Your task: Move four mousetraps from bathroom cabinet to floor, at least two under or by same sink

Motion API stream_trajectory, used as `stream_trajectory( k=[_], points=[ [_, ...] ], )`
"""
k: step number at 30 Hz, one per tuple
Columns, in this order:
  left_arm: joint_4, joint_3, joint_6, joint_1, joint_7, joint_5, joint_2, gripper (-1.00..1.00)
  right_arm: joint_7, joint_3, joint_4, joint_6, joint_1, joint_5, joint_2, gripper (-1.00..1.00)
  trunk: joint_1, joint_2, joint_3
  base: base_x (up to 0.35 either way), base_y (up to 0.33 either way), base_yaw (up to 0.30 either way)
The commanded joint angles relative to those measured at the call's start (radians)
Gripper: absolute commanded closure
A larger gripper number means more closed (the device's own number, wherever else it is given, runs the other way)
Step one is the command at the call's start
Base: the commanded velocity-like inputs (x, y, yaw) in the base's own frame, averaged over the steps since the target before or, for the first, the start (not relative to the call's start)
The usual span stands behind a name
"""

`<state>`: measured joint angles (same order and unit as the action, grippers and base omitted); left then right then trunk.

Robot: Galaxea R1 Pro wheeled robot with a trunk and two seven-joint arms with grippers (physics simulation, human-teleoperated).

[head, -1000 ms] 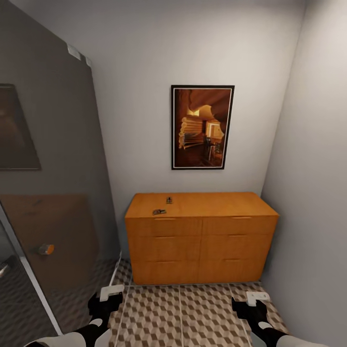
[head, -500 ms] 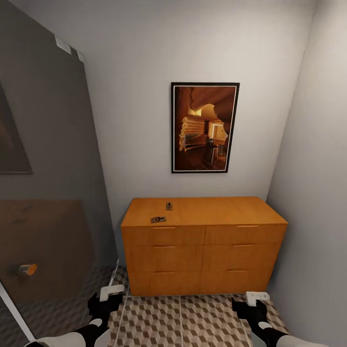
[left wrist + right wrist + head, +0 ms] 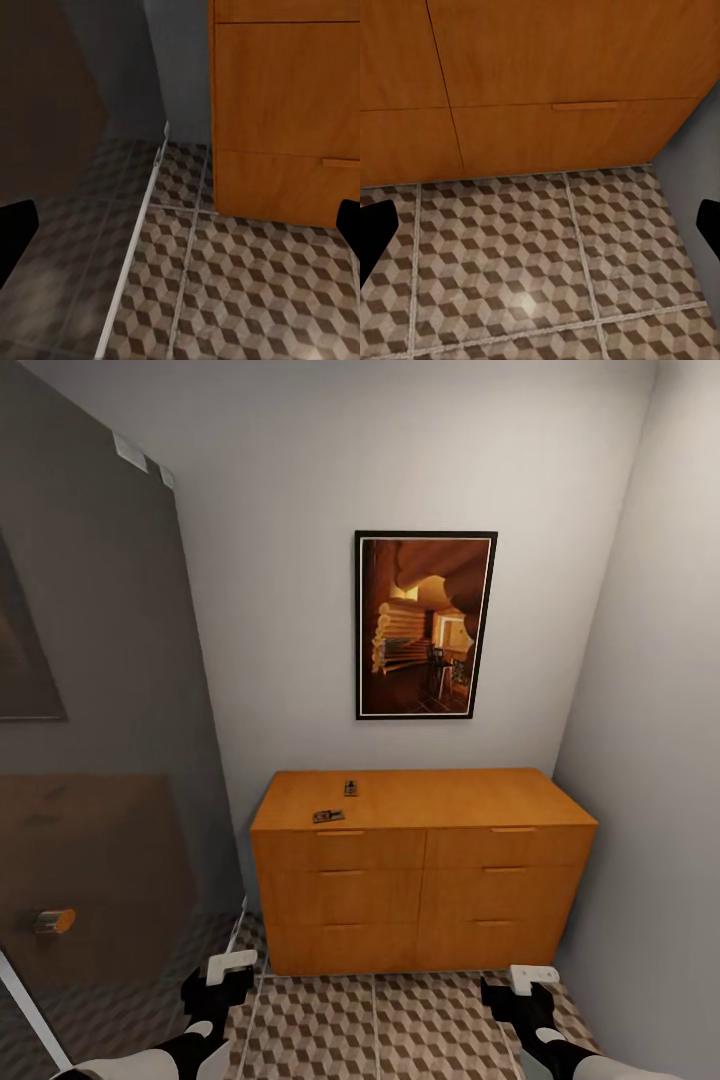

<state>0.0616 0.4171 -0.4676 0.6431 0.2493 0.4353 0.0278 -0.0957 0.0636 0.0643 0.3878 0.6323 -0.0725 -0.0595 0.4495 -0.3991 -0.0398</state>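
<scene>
- The robot is facing the cabinet [image 3: 423,860] with both arms hanging low in front of it, and neither arm is carrying anything.
- The left gripper [image 3: 222,985] is hovering above the bathroom floor [image 3: 400,1025] with its fingers spread wide apart and nothing between them; the left wrist view is showing only tiles and the cabinet's lower corner between the finger edges.
- The right gripper [image 3: 520,992] is likewise standing spread and empty, with tiles and drawer fronts lying ahead of it.
- Two mousetraps are sitting on the cabinet top, well above and beyond both grippers: the nearer mousetrap [image 3: 328,816] by the front edge, closer to the left gripper's side, and the farther mousetrap [image 3: 351,787] just behind it.
- Judging from this, two traps are waiting to be fetched; I cannot tell where the other two are lying, nor whether any is resting by the sink.
- The next pick is looking like a reach up and forward for the left arm.
</scene>
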Motion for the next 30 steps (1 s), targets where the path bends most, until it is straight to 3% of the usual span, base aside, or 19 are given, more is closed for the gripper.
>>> stream_trajectory(
  k=[1, 7, 8, 11, 16, 21, 26, 30],
  points=[
    [0.004, 0.008, -0.005, 0.001, 0.005, 0.005, 0.001, -1.00, 0.000, 0.007, 0.004, 0.006, 0.001, -0.007, 0.000, -1.00, 0.000, -0.001, 0.000, 0.000, 0.000, 0.000],
    [0.003, 0.009, -0.001, 0.001, 0.005, 0.006, 0.002, -1.00, 0.001, 0.009, 0.003, 0.006, 0.001, -0.002, 0.002, -1.00, 0.000, -0.001, 0.000, 0.000, 0.000, 0.000],
    [0.001, 0.013, 0.000, 0.001, 0.002, 0.005, 0.011, -1.00, 0.001, 0.014, -0.004, 0.005, 0.002, 0.028, 0.002, -1.00, 0.000, -0.001, 0.000, 0.000, 0.000, 0.000],
    [0.000, 0.017, 0.001, 0.001, 0.004, 0.003, 0.021, -1.00, 0.001, 0.021, -0.026, 0.003, 0.003, 0.061, 0.004, -1.00, 0.000, -0.001, 0.000, 0.000, 0.000, 0.000],
    [-0.003, 0.021, 0.003, 0.002, 0.003, 0.002, 0.029, -1.00, -0.002, 0.025, -0.143, -0.019, 0.005, 0.095, 0.011, -1.00, 0.000, -0.001, 0.000, 0.000, 0.000, 0.000],
    [-0.036, 0.022, 0.015, 0.004, 0.005, -0.005, 0.030, -1.00, -0.001, 0.026, -0.254, -0.110, 0.006, 0.105, 0.020, -1.00, 0.000, -0.001, 0.000, 0.000, 0.000, 0.000],
    [-0.143, 0.021, 0.137, 0.006, 0.011, -0.033, 0.020, -1.00, 0.006, 0.027, -0.416, -0.243, 0.006, 0.106, 0.029, -1.00, 0.000, -0.001, 0.000, 0.000, 0.000, 0.000],
    [-0.274, 0.018, 0.285, 0.007, 0.015, -0.046, 0.010, -1.00, 0.009, 0.028, -0.507, -0.330, 0.006, 0.105, 0.036, -1.00, 0.000, -0.001, 0.000, 0.000, 0.000, 0.000]
  ],
)
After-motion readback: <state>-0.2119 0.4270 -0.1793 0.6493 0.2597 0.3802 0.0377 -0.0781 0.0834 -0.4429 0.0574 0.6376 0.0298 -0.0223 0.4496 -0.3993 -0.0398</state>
